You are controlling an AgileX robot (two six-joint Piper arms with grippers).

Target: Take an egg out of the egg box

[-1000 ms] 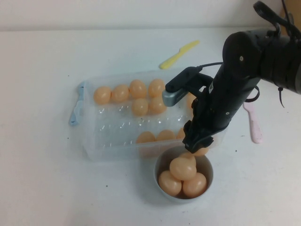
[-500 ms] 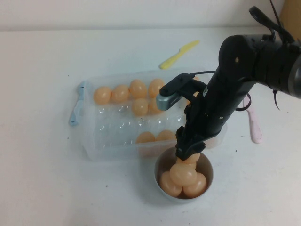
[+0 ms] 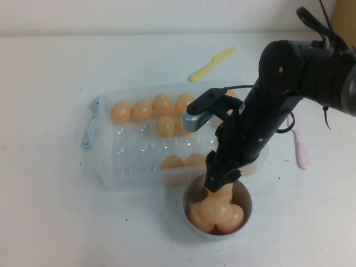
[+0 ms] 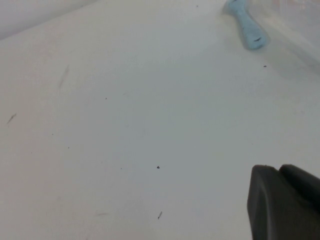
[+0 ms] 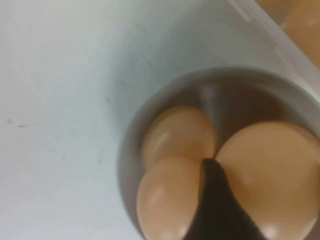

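left gripper (image 4: 285, 205): two dark fingertips, shut together, show in the left wrist view, over bare table (image 4: 125, 125). Not in the high view.
blue utensil (image 3: 89, 130): beside the left end of the egg box, flat on the table.
egg box (image 3: 139, 161): clear tray, long side running left-right. Four eggs in the far row, two in front of them, two more near the front wall.
bowl (image 3: 245, 196): round, grey, just in front of the box's right half; four eggs piled inside.
right gripper (image 3: 218, 183): down over the bowl, fingers pinching the egg.
the egg (image 5: 272, 175): held at the bowl mouth, on top of the pile, out of the box.
yellow spatula (image 3: 211, 64): behind the box, apart.
pink spatula (image 3: 300, 146): right of the arm.
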